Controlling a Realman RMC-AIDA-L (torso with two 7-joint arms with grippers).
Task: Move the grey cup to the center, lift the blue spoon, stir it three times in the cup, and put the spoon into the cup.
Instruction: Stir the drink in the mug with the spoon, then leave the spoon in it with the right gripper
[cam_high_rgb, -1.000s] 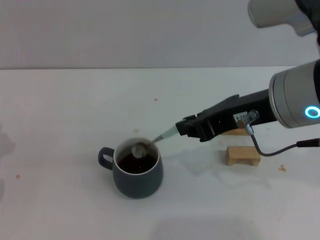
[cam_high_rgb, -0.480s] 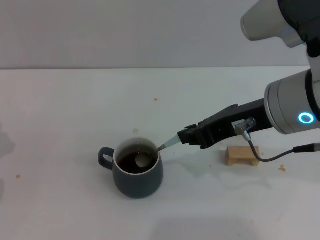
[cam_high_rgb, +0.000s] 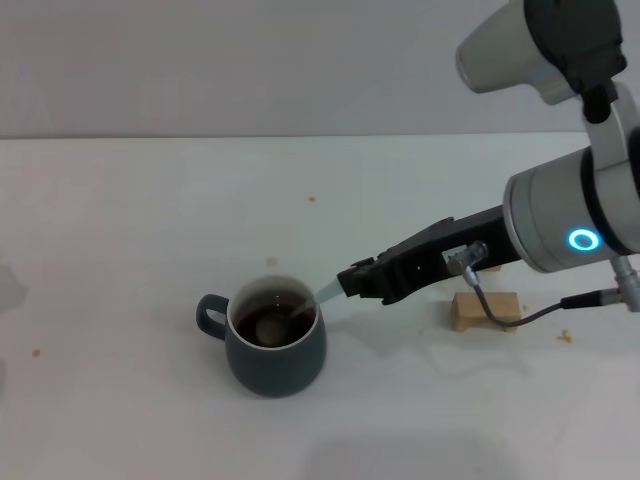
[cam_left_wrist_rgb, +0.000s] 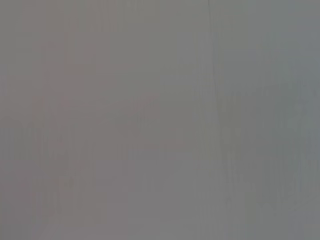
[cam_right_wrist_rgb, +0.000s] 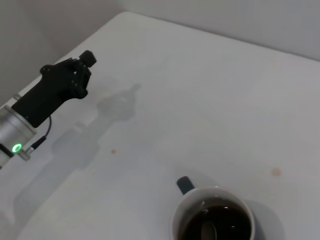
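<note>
The right gripper (cam_high_rgb: 345, 284) fingers are clamped on the blue spoon (cam_high_rgb: 300, 307), its bowl submerged in the grey cup (cam_high_rgb: 275, 345). You risk tipping the cup if the spoon pushes the rim sideways. The left gripper (cam_right_wrist_rgb: 75, 75) is parked aside; its fingers' state cannot be told.

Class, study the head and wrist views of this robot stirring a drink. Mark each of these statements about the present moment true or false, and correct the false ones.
1. The right gripper holds the blue spoon by its handle. True.
2. The spoon's bowl is inside the grey cup. True: it sits in the dark liquid.
3. The cup's handle points toward the wooden block. False: the handle is on the side away from the block.
4. The left gripper is gripping the cup. False: it hangs well away from the cup, over the table's edge.
5. The cup lies tipped on its side. False: it stands upright.
</note>
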